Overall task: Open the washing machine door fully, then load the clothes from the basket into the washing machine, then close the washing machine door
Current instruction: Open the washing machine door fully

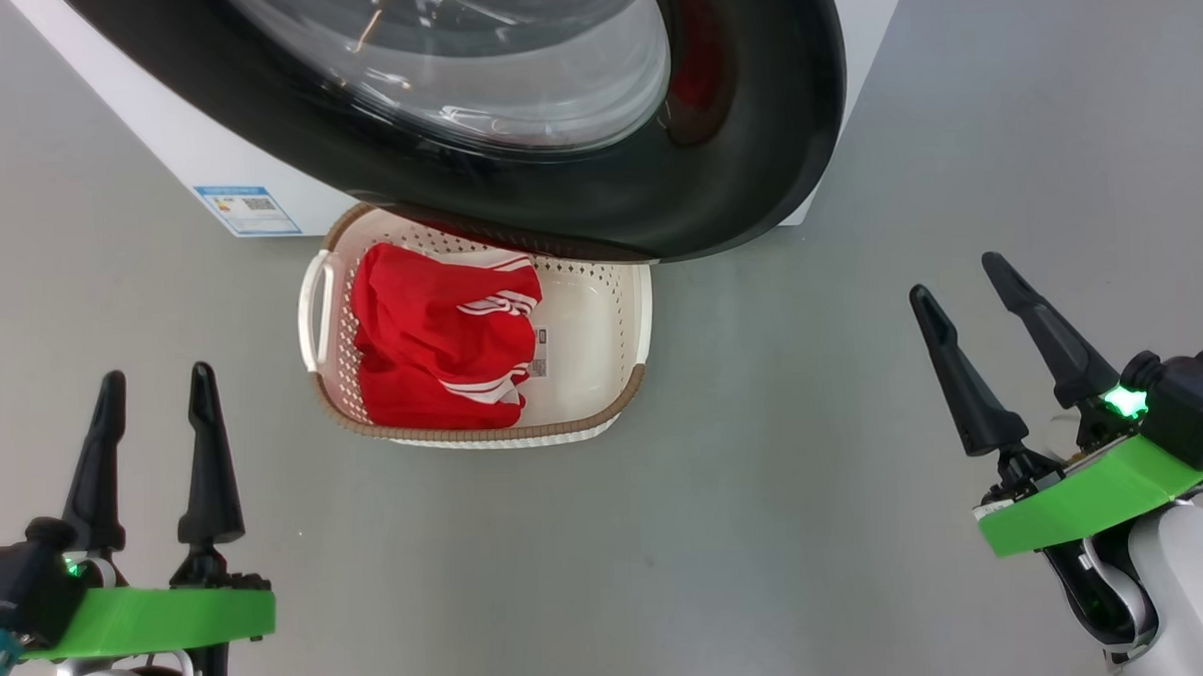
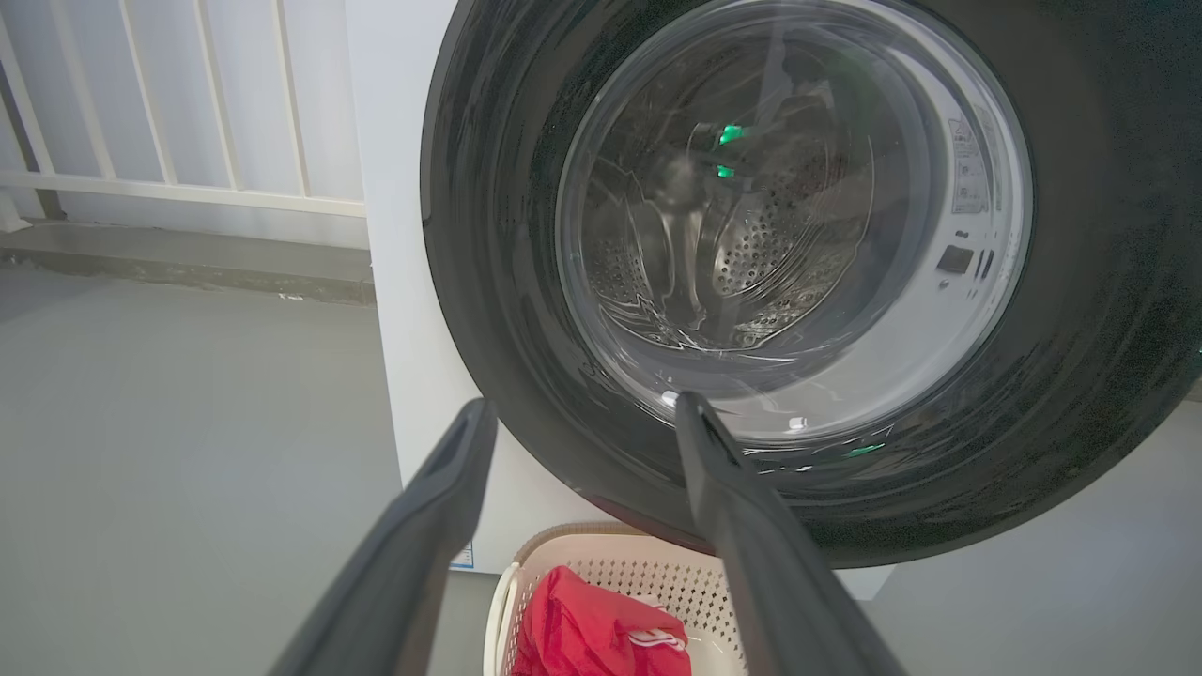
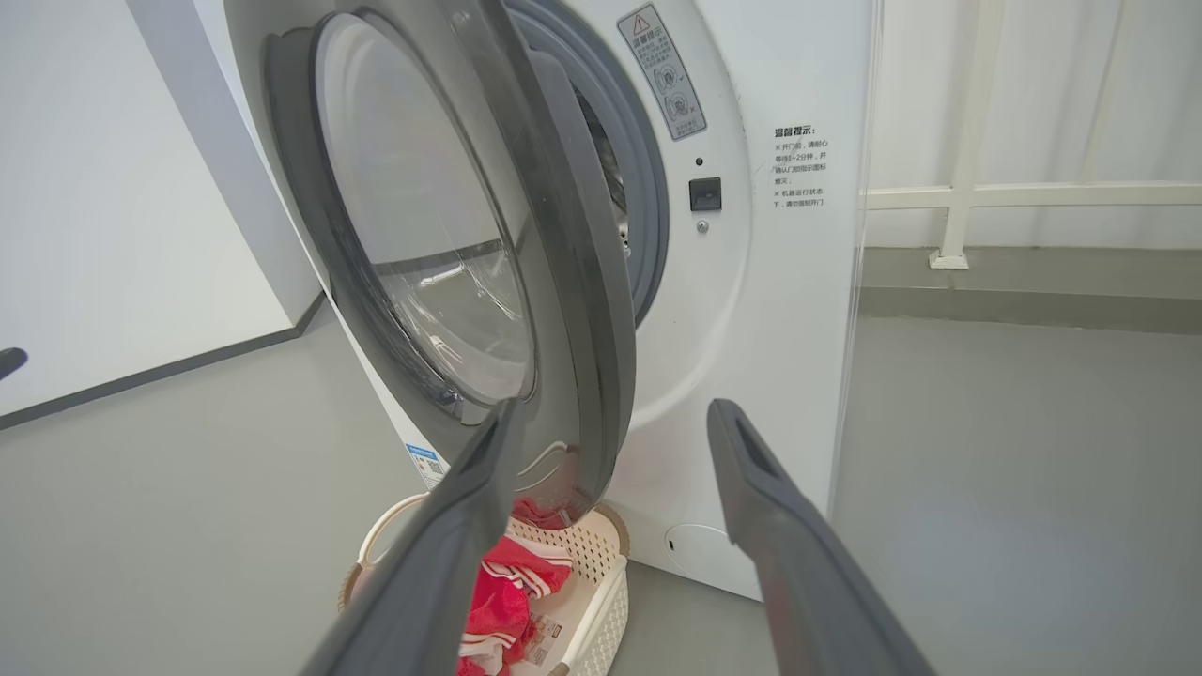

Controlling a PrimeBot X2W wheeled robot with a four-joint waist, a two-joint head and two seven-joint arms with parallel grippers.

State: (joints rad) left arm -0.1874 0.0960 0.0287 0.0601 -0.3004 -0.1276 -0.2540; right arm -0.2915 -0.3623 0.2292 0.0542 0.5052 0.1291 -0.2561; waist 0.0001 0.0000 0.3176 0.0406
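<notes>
Red clothes [image 1: 432,354] sit unloaded in the basket [image 1: 485,434], the washing machine door [image 1: 755,153] looks only part-open, and your left gripper [image 1: 157,376] and right gripper [image 1: 955,275] spread wide, empty.

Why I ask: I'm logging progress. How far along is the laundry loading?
Done: the washing machine door is partly open, overhanging the basket. In hand: nothing; left gripper and right gripper are open, empty. Left: open fully, load the clothes, close.

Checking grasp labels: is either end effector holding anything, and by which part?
Nothing is held. The left end effector and right end effector are open and empty, clear of door and basket.
</notes>
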